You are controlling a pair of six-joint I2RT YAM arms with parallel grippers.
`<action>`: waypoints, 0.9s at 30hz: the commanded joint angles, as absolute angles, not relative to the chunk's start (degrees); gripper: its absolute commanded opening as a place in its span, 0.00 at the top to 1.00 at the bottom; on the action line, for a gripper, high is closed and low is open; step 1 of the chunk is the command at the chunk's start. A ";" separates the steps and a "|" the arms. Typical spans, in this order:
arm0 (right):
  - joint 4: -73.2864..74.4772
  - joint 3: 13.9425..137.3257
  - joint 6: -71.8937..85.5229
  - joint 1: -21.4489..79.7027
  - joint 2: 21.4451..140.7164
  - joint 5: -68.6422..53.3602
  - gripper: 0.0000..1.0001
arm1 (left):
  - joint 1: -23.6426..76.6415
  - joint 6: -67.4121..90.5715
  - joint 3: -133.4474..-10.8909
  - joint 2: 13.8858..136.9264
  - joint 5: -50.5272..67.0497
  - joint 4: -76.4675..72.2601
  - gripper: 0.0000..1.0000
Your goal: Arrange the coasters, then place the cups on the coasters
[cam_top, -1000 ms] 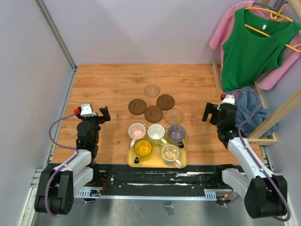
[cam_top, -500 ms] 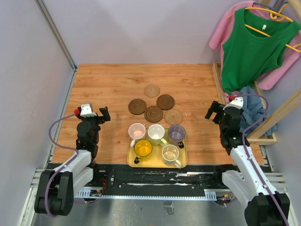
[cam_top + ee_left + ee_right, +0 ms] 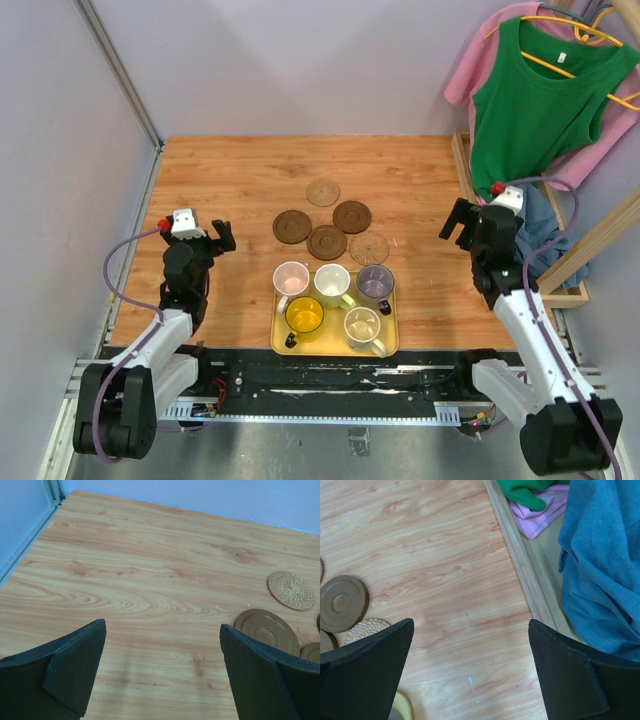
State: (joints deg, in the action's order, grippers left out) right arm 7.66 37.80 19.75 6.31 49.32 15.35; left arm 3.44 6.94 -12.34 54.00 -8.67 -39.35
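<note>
Three dark brown coasters (image 3: 292, 226) (image 3: 352, 216) (image 3: 327, 242) and two tan woven coasters (image 3: 323, 191) (image 3: 369, 247) lie clustered mid-table. Several cups stand on a yellow tray (image 3: 388, 347) just in front of them: pink (image 3: 291, 277), cream (image 3: 332, 283), grey-purple (image 3: 376, 282), yellow (image 3: 305, 316) and pale whitish (image 3: 363, 326). My left gripper (image 3: 221, 237) (image 3: 162, 625) hovers open left of the cluster, over bare wood. Open too, my right gripper (image 3: 456, 225) (image 3: 470, 622) hangs to the right of the cluster with nothing between its fingers. The left wrist view catches a tan coaster (image 3: 291, 590) and a brown one (image 3: 266, 630).
A wooden rail (image 3: 520, 555) borders the table's right side, with blue cloth (image 3: 600, 570) and green and pink garments (image 3: 540, 90) hanging beyond it. Walls close the left and back. The tray's corner (image 3: 402, 707) shows by my right gripper's left finger.
</note>
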 commanded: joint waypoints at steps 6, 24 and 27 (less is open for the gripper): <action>26.51 58.79 31.85 5.36 65.37 11.35 0.00 | 2.99 14.02 -23.09 53.51 -6.44 -26.77 0.00; 5.60 58.17 18.47 5.36 72.36 -12.33 0.01 | 4.68 13.53 -29.08 60.08 6.74 -26.61 0.01; 8.17 63.19 17.87 6.02 78.28 -13.16 0.05 | 7.55 12.14 -29.83 63.09 5.01 -26.72 0.18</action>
